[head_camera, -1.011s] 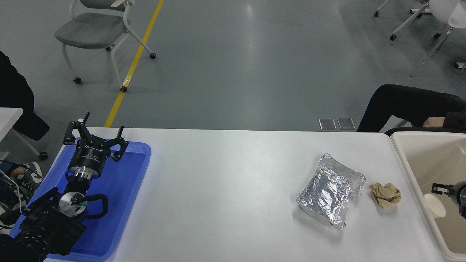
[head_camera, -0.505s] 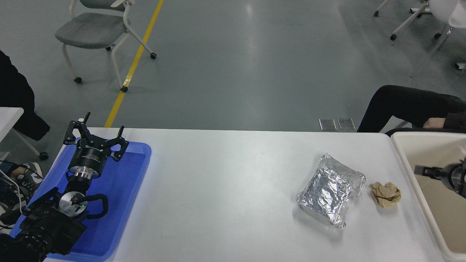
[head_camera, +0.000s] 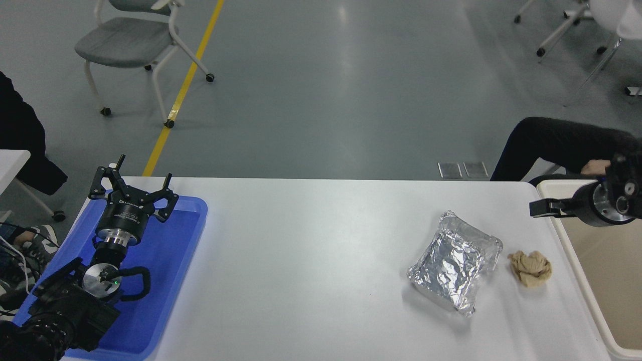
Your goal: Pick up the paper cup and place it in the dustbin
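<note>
Right arm: we see it enter from the right edge, its metal wrist above the far-left corner of the dustbin (head_camera: 577, 260), pointing left toward the white surface (head_camera: 311, 260).
Right gripper (head_camera: 539, 207): it hangs over the dustbin's left rim where that rim meets the surface. We see only one dark finger bar sticking out leftward, so we cannot tell whether the jaws are spread or pressed together. We see nothing held between them.
Paper cup: we cannot find it anywhere in the head view, neither on the surface nor in the part of the dustbin that shows.
Dustbin: we see a cream-beige tub at the right edge, cut off by the frame; its floor looks bare where visible.
Foil tray (head_camera: 457, 262): crumpled and silvery, lying right of centre on the surface, well apart from the gripper.
Brown paper ball (head_camera: 530, 267): just beside the foil tray on its right, between the tray and the dustbin, touching neither.
Left arm: parked at the lower left over the blue tray (head_camera: 170, 281).
Left gripper (head_camera: 134, 186): we see its jaws spread wide above the tray's far end, holding nothing.
Person (head_camera: 562, 145): a dark sleeve and a hand rest beyond the far right corner, behind the right arm.
</note>
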Robot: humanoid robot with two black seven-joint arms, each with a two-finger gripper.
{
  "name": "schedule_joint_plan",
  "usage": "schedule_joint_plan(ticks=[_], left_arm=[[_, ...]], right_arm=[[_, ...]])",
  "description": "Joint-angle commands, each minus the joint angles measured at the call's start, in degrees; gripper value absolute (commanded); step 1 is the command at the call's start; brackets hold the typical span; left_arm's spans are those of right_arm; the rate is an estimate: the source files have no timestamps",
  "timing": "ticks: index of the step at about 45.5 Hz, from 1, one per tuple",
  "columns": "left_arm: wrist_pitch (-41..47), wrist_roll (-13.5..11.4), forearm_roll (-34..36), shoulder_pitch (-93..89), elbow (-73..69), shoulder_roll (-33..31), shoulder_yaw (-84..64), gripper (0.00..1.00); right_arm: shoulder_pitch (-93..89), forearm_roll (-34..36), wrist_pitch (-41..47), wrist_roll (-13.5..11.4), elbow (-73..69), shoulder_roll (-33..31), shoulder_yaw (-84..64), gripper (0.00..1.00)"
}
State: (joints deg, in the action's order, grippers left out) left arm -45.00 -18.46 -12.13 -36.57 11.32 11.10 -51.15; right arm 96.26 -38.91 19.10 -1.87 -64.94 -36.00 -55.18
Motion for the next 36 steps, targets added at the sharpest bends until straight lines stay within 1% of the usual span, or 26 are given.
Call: schedule_joint_plan(ticks=[1,7,15,19,25,31,33,36], left_arm=[[0.0,0.0,0.0,0.1,0.0,0.1,0.0,1.00],[0.0,0.0,0.0,0.1,-0.2,0.1,0.0,1.00],[0.0,-0.1,0.0,0.2,-0.2,0.2,0.0,1.00],[0.0,-0.1,0.0,0.2,-0.2,0.2,0.0,1.00],[0.0,-0.2,0.0,0.3,-0.2,0.2,0.0,1.00],[0.0,-0.2,0.0,0.3,-0.2,0.2,-0.1,1.00],[0.0,-0.2,0.0,0.3,-0.2,0.2,-0.1,1.00],[0.0,-0.2,0.0,0.3,-0.2,0.2,0.0,1.00]], right_arm=[[14.5,5.9,5.5,0.2,-9.5,7.1,-8.5,1.00],[19.0,8.8,9.2,0.2,-13.5,10.9,-9.0,1.00],[25.8,14.7,13.1,-0.2,-14.4,13.8,-9.1,1.00],[27.7,15.9,14.6,-0.3,-14.7,15.2,-10.3,1.00],[29.2,16.3,13.8,-0.3,-15.5,19.9,-13.0,1.00],[30.1,16.7,13.6,-0.4,-15.7,21.8,-13.5,1.00],[30.8,17.8,13.7,-0.4,-16.2,21.9,-13.7,1.00],[32.1,21.3,13.8,-0.4,-17.4,22.3,-14.3,1.00]])
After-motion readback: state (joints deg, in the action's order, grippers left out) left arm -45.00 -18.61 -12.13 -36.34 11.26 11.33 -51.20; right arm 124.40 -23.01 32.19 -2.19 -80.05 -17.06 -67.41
